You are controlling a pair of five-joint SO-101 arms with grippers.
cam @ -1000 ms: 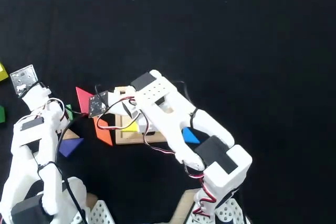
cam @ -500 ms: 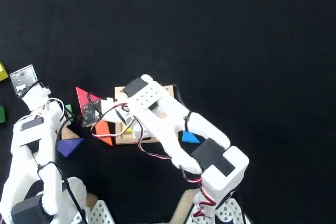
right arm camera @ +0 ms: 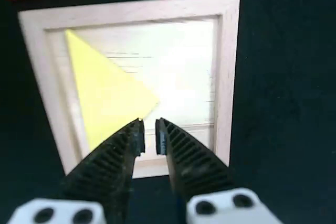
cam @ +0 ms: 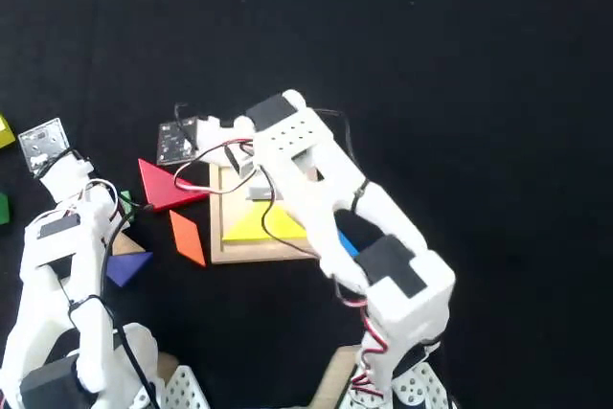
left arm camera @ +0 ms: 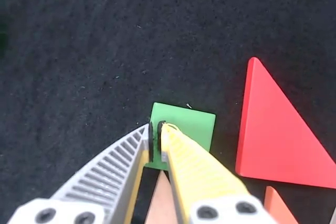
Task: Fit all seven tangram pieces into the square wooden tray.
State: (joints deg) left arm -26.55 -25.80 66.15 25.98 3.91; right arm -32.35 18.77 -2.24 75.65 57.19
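Left of centre in the high view, the square wooden tray (cam: 251, 257) lies on the black cloth (cam: 479, 93). One large yellow triangle (cam: 259, 227) sits inside it, with its long side against the wall nearest the bottom of the frame. The rest of the tray floor is bare.

The right gripper (right arm camera: 149, 128) hangs above the tray, over the yellow triangle's edge. Its jaws are parted by only a narrow slit and hold nothing. If it drops from here, a fingertip could catch that triangle and skew it off the wall. The remaining space would then no longer take the other pieces.

The large red triangle (cam: 161, 185) lies just left of the tray, its tip at the outer rim. Pushed in rather than lifted, it would likely ride up on the rim or shove the tray sideways.

A blue piece (cam: 349, 246) is half hidden under the right arm. A low sweep of that arm could drag it away unnoticed.

Further left, the left gripper (left arm camera: 156, 126) has its jaws pressed together above the small green square (left arm camera: 184, 124), though whether they touch it cannot be told. Jaws this tight cannot straddle the square. Pressing down would probably skid it towards the red triangle or the orange parallelogram (cam: 188, 237).
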